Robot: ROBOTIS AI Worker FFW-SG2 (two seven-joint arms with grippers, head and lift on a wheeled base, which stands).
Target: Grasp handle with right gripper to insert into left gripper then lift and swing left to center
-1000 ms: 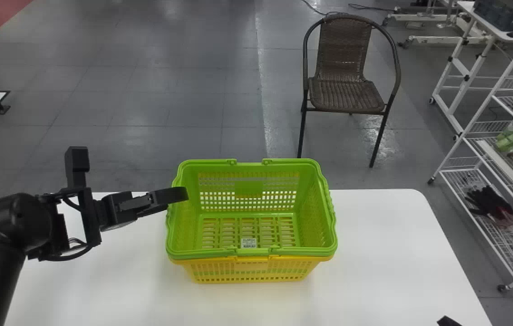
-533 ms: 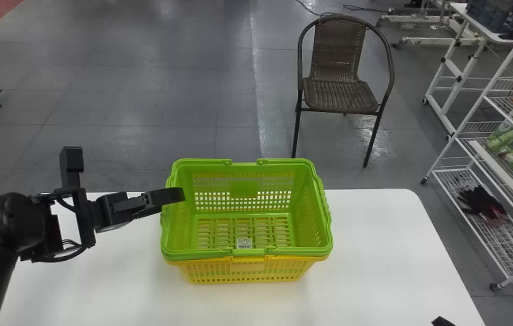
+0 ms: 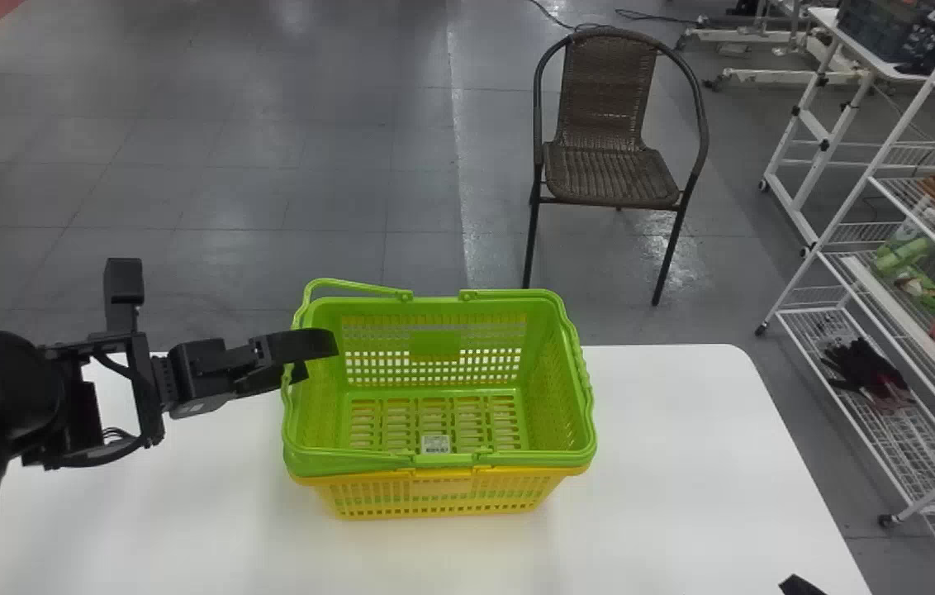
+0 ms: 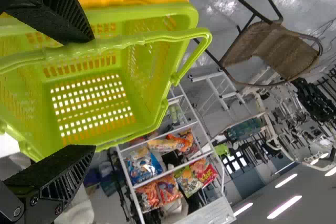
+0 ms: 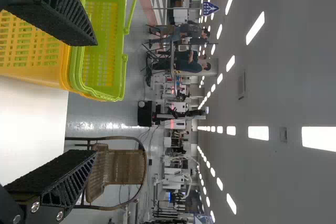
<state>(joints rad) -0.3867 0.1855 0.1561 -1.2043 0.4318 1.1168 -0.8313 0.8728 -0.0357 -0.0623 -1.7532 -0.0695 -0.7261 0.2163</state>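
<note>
My left gripper is at the left rim of the green basket, which sits nested in a yellow basket on the table. The left green handle is tilted up a little from the rim. In the left wrist view, my left gripper stands open; the handle runs past the tip of one finger, and I cannot tell whether they touch. A dark tip of my right gripper shows at the bottom right. Seen from its own wrist, my right gripper is open and holds nothing.
The white table extends around the baskets. Beyond it stands a brown wicker chair on the grey floor. A white wire rack with snack bags and dark gloves stands at the right.
The left green handle has risen from the rim. My left gripper has turned slightly, its second fingertip now showing. The head view has shifted, with the whole scene sliding a little left.
</note>
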